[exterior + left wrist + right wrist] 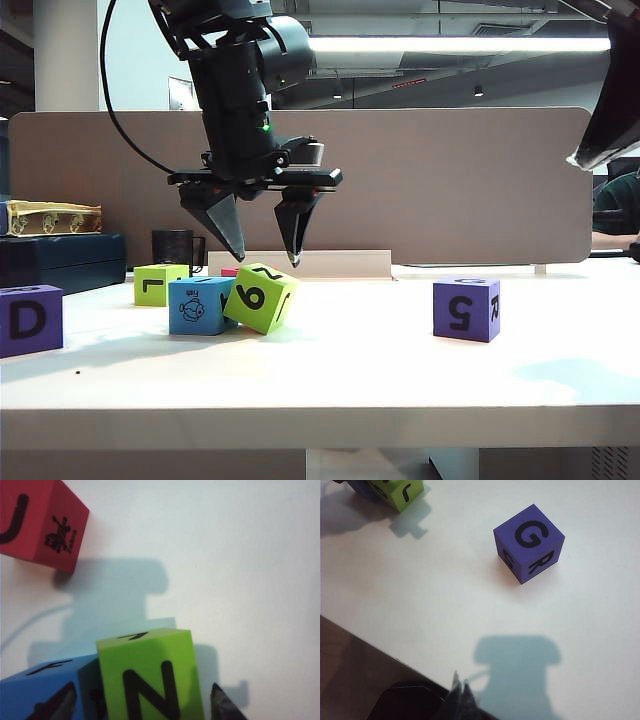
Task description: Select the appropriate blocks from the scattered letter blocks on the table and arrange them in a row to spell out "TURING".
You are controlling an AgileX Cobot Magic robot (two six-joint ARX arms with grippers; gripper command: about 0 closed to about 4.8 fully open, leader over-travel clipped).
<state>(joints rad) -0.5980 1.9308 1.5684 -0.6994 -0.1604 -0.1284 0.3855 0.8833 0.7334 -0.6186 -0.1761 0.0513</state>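
Landmark: the tilted green block (260, 297), marked 9 on its front face, N on the face seen by the left wrist camera (150, 677).
Tilted green block: rests on the worktop (350, 360), leaning on one lower edge against the blue block (200, 305).
Blue block: touches the tilted green block on its left in the exterior view; fish drawing on the front face; an F shows on its upper face in the left wrist view (45, 690).
Second green block (160, 284): behind and left of the tilted green block, flat on the worktop.
Red block (40, 522): near the tilted green block, apart from it; only a sliver shows behind it in the exterior view (230, 271).
Purple D block (28, 320): well to the left of the tilted green block, at the frame edge.
Purple G block (466, 308): well to the right of the tilted green block, standing alone; G faces up (529, 549), 5 faces front.
Left hand (267, 240): directly above the tilted green block, pointing down, fingers apart, one tip to each side of the block, holding nothing.
Right hand (460, 692): far right of the tilted green block, raised off the worktop, fingers together, holding nothing.
Black mug (176, 246): behind the second green block.
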